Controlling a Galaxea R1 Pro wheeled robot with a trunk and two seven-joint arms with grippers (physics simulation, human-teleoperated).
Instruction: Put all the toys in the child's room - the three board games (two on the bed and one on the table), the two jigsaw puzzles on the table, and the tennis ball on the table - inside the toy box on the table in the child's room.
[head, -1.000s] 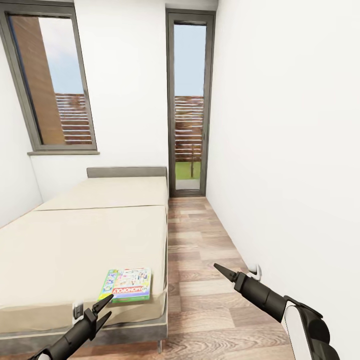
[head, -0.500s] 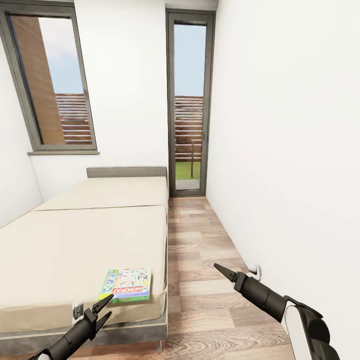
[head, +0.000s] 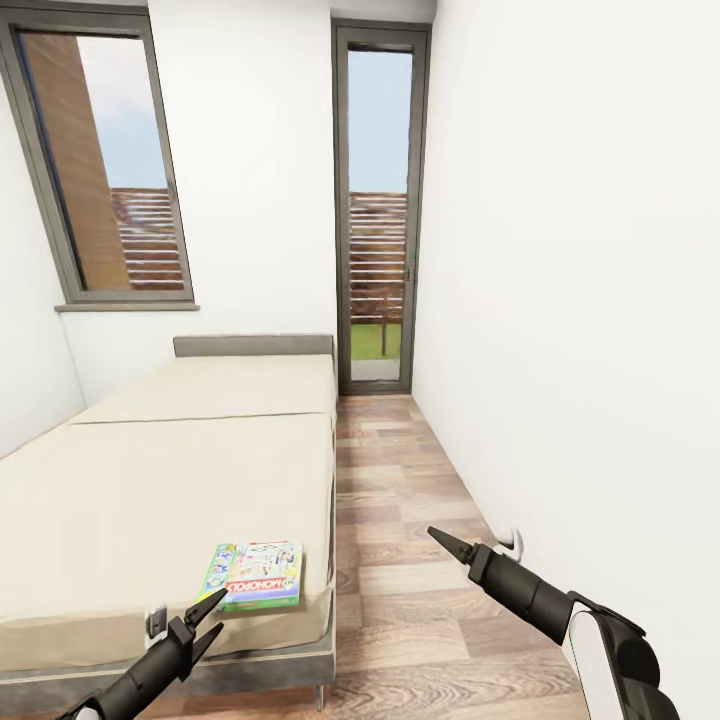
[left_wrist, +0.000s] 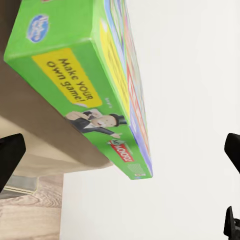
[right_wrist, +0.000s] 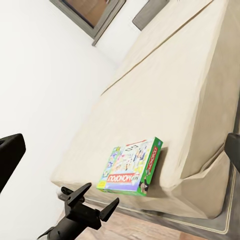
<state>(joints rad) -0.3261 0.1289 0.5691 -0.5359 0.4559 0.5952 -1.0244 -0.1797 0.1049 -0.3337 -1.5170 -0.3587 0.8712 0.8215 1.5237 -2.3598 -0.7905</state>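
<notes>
Our left gripper (head: 211, 604) sits spread at the board game's (head: 255, 574) 7 o'clock; the right gripper (head: 437, 536) is open too. We might shove the box off the bed (head: 150, 500) corner.

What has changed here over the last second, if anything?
Very little. The board game sits slightly lower in the head view, so the camera probably shifted a touch. The left gripper remains open just short of the game on the bed; the right gripper hangs over the floor as before.
</notes>
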